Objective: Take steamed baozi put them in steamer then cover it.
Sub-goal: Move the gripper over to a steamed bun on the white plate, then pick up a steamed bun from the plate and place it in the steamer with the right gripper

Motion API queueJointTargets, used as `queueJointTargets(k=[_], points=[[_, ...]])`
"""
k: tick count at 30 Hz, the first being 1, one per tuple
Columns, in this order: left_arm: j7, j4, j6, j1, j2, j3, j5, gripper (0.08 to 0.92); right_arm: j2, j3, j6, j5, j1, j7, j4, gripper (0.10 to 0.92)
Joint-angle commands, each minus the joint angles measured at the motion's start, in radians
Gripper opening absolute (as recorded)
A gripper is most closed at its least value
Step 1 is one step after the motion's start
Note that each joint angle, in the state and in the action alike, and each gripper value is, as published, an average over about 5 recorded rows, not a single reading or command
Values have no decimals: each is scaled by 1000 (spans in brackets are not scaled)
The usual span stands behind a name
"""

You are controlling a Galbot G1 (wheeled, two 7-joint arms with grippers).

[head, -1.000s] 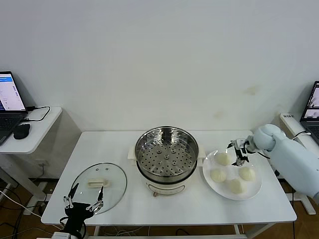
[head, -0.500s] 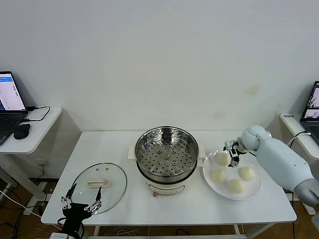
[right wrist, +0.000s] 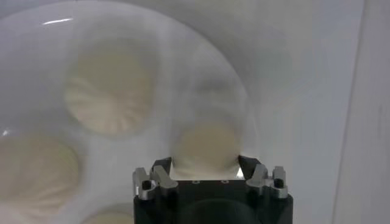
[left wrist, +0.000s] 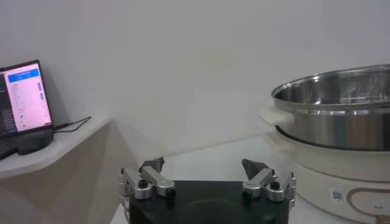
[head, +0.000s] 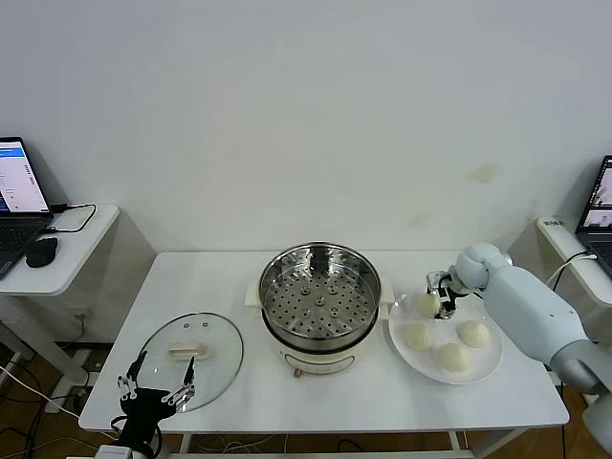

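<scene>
Right end effector (head: 442,298) at right of frame, fingers straddling, closing on far-left baozi (head: 427,304) on white plate (head: 492,361), empty steamer (head: 319,292) toward frame centre; left end effector (head: 158,384) spread wide, idle at lower left by cover (head: 191,346) on tabletop (head: 382,397).

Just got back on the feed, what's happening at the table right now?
The right gripper is down on the white plate, its fingers on either side of the back-left baozi, closing on it. Three more baozi sit on the plate. The steamer stands empty at the middle of the table, and its glass cover lies flat on the table to its left. The left gripper waits open near the cover, at the table's front edge.
</scene>
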State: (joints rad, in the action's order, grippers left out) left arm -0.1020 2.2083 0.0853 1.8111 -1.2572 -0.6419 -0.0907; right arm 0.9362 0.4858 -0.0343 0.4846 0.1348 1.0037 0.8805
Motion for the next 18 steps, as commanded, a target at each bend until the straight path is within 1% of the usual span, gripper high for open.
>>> queueJointTargets(k=[1,7,13,18], points=[[0,4,-2,6,1,0,1,823,3,1,1,2,-1,-5,1,612],[-1,12,-2,10,0,5,3,823,-61,28,-13,-60,-17,6,100,595],[-1,5,-2,2,5,18,3,823,-194,110,-66,-227,-97,26,291,586],[0,-5,-3,-12,20,29,-6,823,-329,195,-96,-375,-244,37,425,585]])
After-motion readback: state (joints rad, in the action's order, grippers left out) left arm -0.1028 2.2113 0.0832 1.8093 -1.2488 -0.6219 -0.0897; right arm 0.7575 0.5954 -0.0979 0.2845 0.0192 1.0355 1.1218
